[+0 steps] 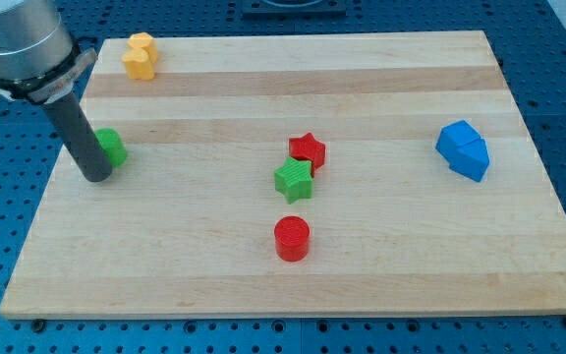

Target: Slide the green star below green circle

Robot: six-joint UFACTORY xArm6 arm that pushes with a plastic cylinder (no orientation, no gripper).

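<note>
There are no jaws here, so nothing is open, shut or holding. The arm ends in a dark rod, and my tip (95, 178) rests on the bench (263, 285) near the view's left edge. It is touching, or just beside, the green circle (112, 146), which is partly hidden behind the rod.

The green star (293, 181) sits near the middle of the bench, well apart from my tip. The red star (308, 150) touches it on its upper right. The red circle (291, 239) lies below it, with a small gap between. The yellow block (140, 56) is at the top left and the blue block (463, 149) is far off on the right.

I think the push has not begun yet. To do it well, my tip should leave the green circle alone, so it does not get bumped away. Then it should go around to the right side of the green star, passing between the two red blocks. From there it can push the star slowly to the left and a bit down. The star may spin or slip off my tip, so small, straight pushes are best. Stop when the star is just under the green circle.
</note>
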